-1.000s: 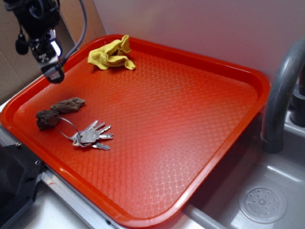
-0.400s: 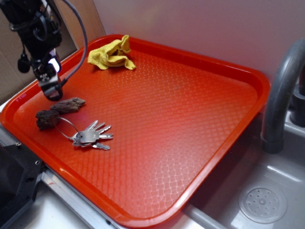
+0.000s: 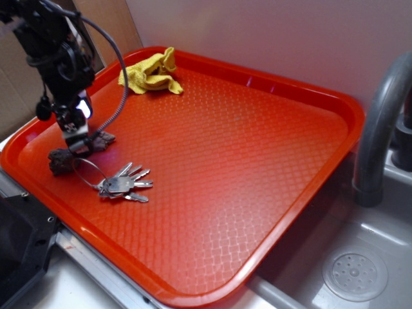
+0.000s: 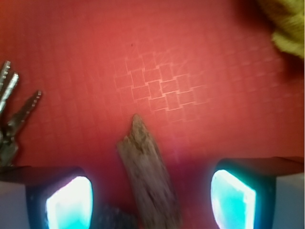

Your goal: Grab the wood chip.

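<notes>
The wood chip (image 4: 148, 179), a flat tan-brown sliver with jagged edges, lies on the red tray (image 4: 157, 57) between my two fingers with a gap on each side. In the exterior view my gripper (image 3: 79, 143) hangs low over the chip (image 3: 103, 138) near the tray's left edge and hides most of it. The gripper (image 4: 151, 202) is open, its glowing pads (image 4: 69, 202) standing wide apart. A darker lump (image 3: 62, 159) on a key ring lies just beside the chip.
A bunch of keys (image 3: 122, 185) lies on the ring, close to the chip's front right. A yellow cloth (image 3: 150, 74) sits crumpled at the tray's far corner. A grey faucet (image 3: 380, 122) and sink drain (image 3: 354, 275) stand to the right.
My gripper has come down and slightly right from above the tray's left edge until it straddles the wood chip. The chip, lump and keys have not moved.
</notes>
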`<state>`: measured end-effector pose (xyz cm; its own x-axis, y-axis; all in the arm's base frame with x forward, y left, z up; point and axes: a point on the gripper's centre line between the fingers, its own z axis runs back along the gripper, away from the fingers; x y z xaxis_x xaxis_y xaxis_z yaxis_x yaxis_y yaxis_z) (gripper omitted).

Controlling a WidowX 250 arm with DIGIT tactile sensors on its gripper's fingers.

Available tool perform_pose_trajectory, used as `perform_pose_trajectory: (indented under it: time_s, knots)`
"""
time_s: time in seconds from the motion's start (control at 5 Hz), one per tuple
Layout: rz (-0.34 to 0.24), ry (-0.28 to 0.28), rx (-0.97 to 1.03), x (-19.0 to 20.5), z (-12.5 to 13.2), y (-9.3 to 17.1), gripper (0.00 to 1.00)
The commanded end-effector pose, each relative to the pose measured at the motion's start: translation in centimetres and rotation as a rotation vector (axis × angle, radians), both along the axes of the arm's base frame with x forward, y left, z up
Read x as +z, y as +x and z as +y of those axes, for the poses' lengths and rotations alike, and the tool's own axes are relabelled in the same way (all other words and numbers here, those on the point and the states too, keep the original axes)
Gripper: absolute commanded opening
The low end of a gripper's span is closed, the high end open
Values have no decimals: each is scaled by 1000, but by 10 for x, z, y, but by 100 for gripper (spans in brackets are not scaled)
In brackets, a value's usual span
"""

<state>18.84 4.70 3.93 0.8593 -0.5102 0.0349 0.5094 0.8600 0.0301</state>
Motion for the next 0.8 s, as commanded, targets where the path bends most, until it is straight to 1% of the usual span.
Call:
perform_pose_trajectory:
  time_s: [0.0, 0.2, 0.4, 0.6]
  knots:
    - [-27, -2, 17, -16, -7, 4, 100]
    - [-19, -5, 17, -15, -3, -5, 100]
    - [-24, -5, 29, -12, 3, -12, 100]
    - [-20, 5, 27, -14, 4, -14, 100]
